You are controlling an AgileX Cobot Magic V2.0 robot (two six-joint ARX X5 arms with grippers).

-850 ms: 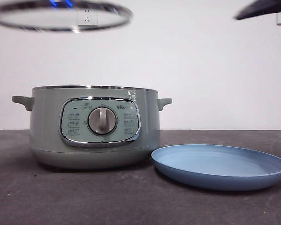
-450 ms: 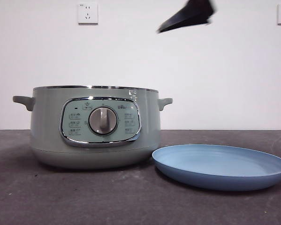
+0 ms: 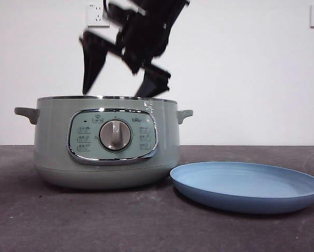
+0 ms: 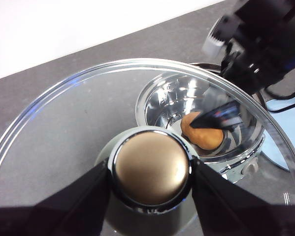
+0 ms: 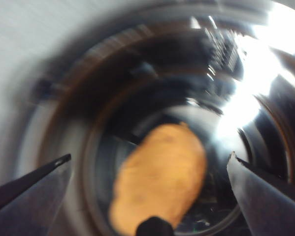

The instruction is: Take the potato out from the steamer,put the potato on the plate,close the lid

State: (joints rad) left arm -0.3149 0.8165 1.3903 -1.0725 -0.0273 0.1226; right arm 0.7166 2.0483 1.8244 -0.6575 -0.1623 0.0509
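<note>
The sage-green steamer (image 3: 107, 142) stands uncovered at the left of the table. The orange-tan potato (image 5: 159, 177) lies on its shiny floor, also seen through the glass in the left wrist view (image 4: 202, 133). My right gripper (image 3: 114, 92) hangs just above the steamer's rim, open wide, its jaws on either side of the potato (image 5: 149, 156) without touching it. My left gripper (image 4: 151, 196) is shut on the knob (image 4: 151, 168) of the glass lid (image 4: 63, 128), held high and to one side of the pot, out of the front view. The light-blue plate (image 3: 246, 185) lies right of the steamer.
The steamer's small side handles (image 3: 25, 114) stick out at both sides, and its dial (image 3: 115, 135) faces the front. Dark tabletop (image 3: 94, 220) runs in front of the pot and plate. A white wall with sockets (image 3: 97, 14) is behind.
The lid has risen out of the front view. The right arm has swung in from the upper right and come down over the open steamer.
</note>
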